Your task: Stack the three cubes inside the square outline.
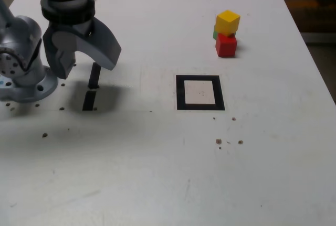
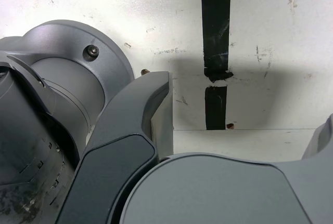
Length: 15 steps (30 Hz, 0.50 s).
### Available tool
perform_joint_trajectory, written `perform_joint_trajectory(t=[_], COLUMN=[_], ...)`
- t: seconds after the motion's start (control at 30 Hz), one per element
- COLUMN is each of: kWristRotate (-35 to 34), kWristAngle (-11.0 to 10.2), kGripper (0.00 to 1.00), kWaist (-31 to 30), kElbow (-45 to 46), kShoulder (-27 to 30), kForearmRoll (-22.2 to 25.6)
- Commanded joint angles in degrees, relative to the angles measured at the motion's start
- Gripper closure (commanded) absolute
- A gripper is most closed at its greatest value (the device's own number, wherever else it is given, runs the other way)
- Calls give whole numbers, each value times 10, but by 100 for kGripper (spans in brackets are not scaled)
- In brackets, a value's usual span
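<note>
Cubes sit clustered far from the arm on a white table (image 1: 168,184). At the exterior view's left, the grey gripper (image 1: 86,61) hangs with jaws spread, empty, over two black tape strips (image 1: 92,87). The square outline (image 1: 200,92) lies mid-table. Beyond it, yellow cube (image 1: 228,22) rests atop green cube (image 1: 216,33) and red cube (image 1: 226,45).

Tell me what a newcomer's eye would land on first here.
The bright cubes, far right in the exterior view: the yellow cube sits atop the red cube, a green cube peeking out behind. The black square outline lies empty mid-table. At left, the open grey tool hangs over two black tape strips.
</note>
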<state>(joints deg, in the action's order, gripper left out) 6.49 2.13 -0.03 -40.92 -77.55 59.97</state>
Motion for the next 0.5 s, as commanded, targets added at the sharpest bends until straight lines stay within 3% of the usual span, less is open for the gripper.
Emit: perform_joint_trajectory(t=[0.0,0.47], kWristRotate=[0,-2], kWristAngle=[-1,-10], kGripper=[0,1], kWaist=[1,1], kElbow=[1,-24], kShoulder=[1,7], kForearmRoll=[-2,16])
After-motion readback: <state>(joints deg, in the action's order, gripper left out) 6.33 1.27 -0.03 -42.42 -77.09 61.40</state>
